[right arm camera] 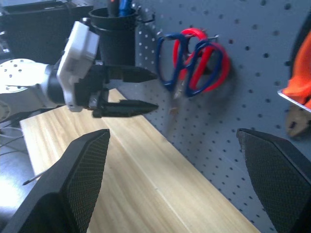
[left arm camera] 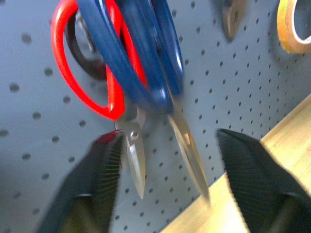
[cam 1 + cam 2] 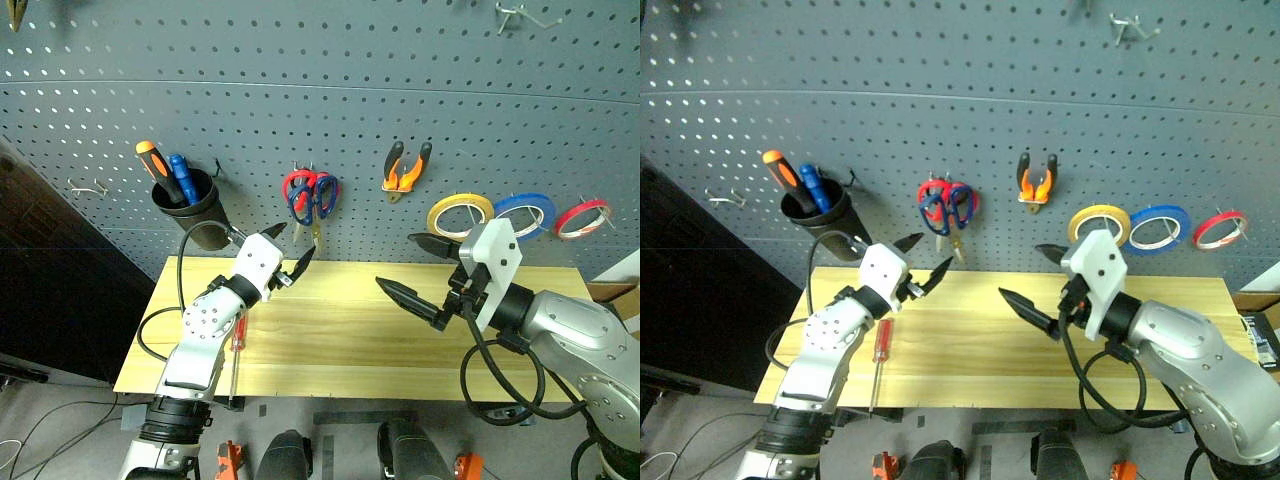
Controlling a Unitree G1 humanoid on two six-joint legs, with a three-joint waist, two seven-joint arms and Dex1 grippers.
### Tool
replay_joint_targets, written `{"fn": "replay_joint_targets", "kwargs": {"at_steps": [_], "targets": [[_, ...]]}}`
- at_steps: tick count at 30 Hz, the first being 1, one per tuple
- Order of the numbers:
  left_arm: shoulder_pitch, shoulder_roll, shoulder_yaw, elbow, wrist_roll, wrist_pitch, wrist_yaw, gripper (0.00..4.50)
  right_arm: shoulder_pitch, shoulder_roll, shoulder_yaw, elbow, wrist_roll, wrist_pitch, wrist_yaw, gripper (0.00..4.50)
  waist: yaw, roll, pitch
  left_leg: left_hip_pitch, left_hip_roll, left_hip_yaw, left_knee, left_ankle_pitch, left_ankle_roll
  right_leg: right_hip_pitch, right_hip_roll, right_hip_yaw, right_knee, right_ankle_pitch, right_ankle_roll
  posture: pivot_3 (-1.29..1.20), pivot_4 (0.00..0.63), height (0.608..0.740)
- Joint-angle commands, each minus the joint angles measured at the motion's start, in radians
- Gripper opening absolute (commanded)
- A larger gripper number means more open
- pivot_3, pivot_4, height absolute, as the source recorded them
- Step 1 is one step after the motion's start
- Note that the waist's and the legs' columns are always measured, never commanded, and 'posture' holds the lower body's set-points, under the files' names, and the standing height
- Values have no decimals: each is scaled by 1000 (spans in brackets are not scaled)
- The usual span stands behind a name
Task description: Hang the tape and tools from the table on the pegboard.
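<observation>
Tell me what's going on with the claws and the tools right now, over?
Both claws open, empty: left, right. Blue-handled scissors hang on dark grey pegboard. Red-handled screwdriver still lies on wooden table.

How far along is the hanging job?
Done: yellow tape, small pliers and blue scissors hang on the pegboard. In hand: nothing; left gripper open at the scissors, right gripper open too. Left: red screwdriver lies on the table.
</observation>
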Motion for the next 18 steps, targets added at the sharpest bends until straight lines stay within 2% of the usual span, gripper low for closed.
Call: {"fn": "replay_joint_targets", "kwargs": {"at_steps": [1, 4, 8, 15, 18], "targets": [[79, 42, -16, -81, -33, 140, -61, 4346, 24, -15, 18, -35, -12, -12, 0, 4500, -1, 0, 0, 0, 0, 0, 0, 0, 0, 0, 0, 0, 0, 0, 0, -65, 168, 740], [153, 81, -2, -128, -49, 307, -78, 4346, 41, -18, 50, -37, -24, -3, -8, 4500, -4, 0, -1, 0, 0, 1, 0, 0, 0, 0, 0, 1, 0, 0, 0, -55, 170, 740], [183, 120, 33, -135, -20, 536, -17, 4346, 47, -18, 78, -39, -14, 18, -13, 4500, 1, -1, -1, 1, 1, 0, 1, -2, 3, -1, 1, 1, 3, 0, 0, -48, 171, 740], [128, 163, 76, -65, -15, 863, 47, 4346, 38, -27, 95, -32, 25, 61, 5, 4500, 4, -2, -2, 2, 0, -1, 2, -2, 4, -1, 1, 1, 8, 0, 0, -29, 172, 740], [113, 151, 78, -48, -19, 981, 73, 4346, 24, -34, 101, -27, 32, 68, 21, 4500, 3, -2, -2, 2, 0, 0, 2, -2, 4, -1, 1, 2, 8, 0, 0, -29, 172, 740]]}}
